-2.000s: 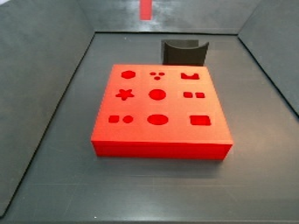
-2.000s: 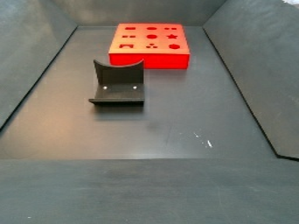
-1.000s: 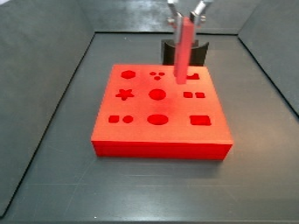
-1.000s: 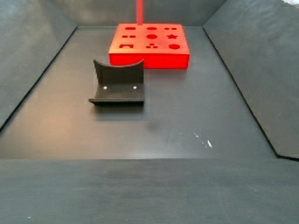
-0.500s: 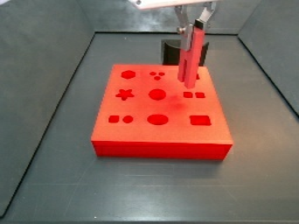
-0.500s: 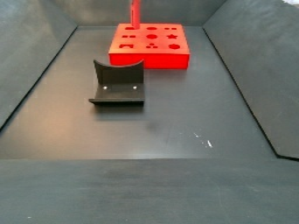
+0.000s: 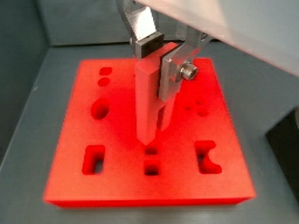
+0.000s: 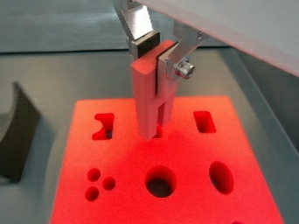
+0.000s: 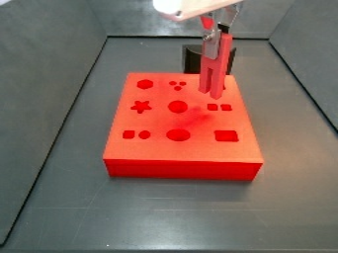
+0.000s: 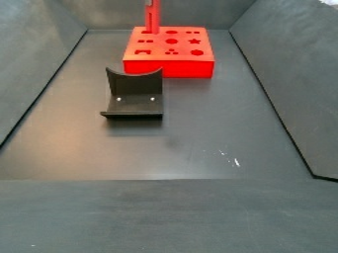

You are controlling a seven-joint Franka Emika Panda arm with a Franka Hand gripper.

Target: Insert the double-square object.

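Wrist view, gripper (image 7: 163, 63) clamping double-square object (image 7: 149, 101) (above board (image 7: 82, 131))

The slim red plastic-looking double-square peg (image 7: 149, 96) looks smooth and matt, like the flat red board (image 9: 152, 148). The gripper (image 7: 160, 54), over the board, has bare silver metal fingers (image 7: 181, 61). Dark tabletop (image 10: 199, 138): faintly sheened.

The peg (image 9: 214, 67) is red, the same red as the board (image 9: 181, 148), whose shaped holes read as darker red. The gripper (image 7: 160, 66) above the board holds the peg between silver finger plates (image 8: 179, 59) with dark pads, under a white body. The fixture (image 10: 133, 95) is dark grey, nearly black, on a dark grey floor (image 10: 185, 148) with lighter grey walls (image 10: 34, 69).
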